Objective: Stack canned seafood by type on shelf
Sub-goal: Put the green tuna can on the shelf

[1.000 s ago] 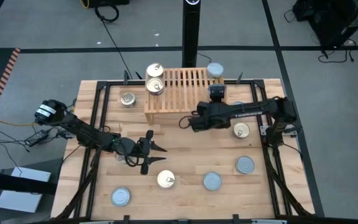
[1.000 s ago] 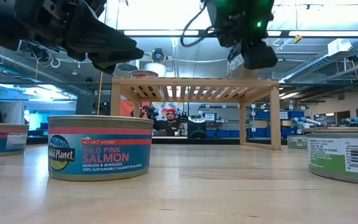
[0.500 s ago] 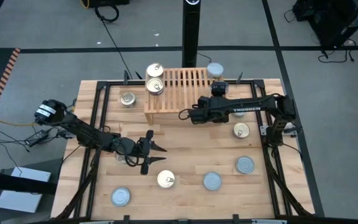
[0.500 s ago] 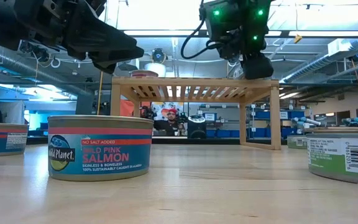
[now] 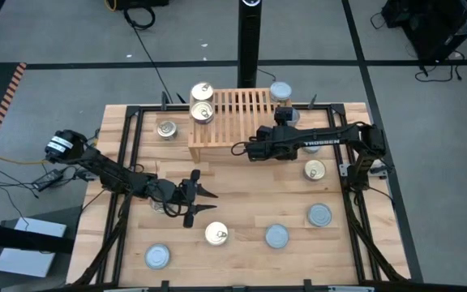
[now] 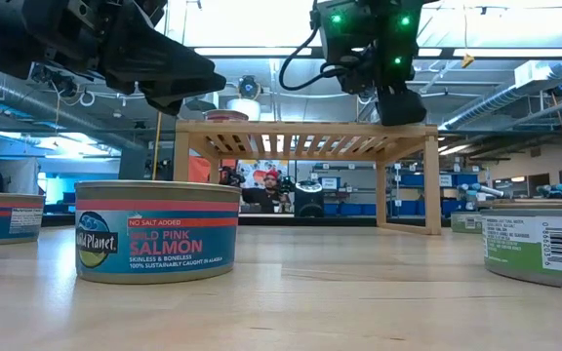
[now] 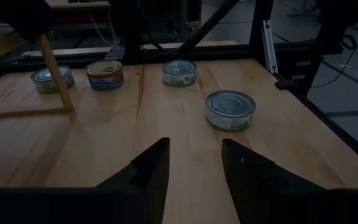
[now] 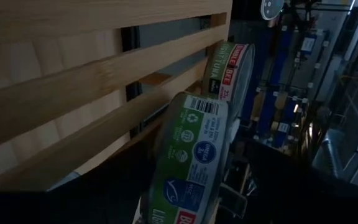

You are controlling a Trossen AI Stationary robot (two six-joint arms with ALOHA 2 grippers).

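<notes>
In the high view the shelf point(image 5: 235, 119) stands at the upper middle of the table point(image 5: 242, 211). A gold-lidded tin point(image 5: 203, 113) lies on its left end, with another gold-lidded tin point(image 5: 201, 91) just above it in the frame. A silver-lidded tin point(image 5: 280, 91) sits by the shelf's upper right corner.

The right tool point(image 5: 282, 122) reaches in from the right of the frame and hangs at the shelf's lower right edge; whether its fingers are wide or narrow cannot be told. Its wrist view shows a green-labelled tin point(image 8: 194, 155) close up against the shelf's slats.

The left tool point(image 5: 203, 201) hovers well above the table at centre left, fingers point(image 7: 148, 171) moderately apart and holding nothing.

Loose tins lie on the table: silver-lidded ones at lower left point(image 5: 157, 256), lower centre point(image 5: 276, 236) and right point(image 5: 319, 215), gold-lidded ones at lower centre point(image 5: 216, 234), right point(image 5: 315, 169) and upper left point(image 5: 166, 128). In the low view a pink salmon tin point(image 6: 156, 231) stands in the left foreground.
</notes>
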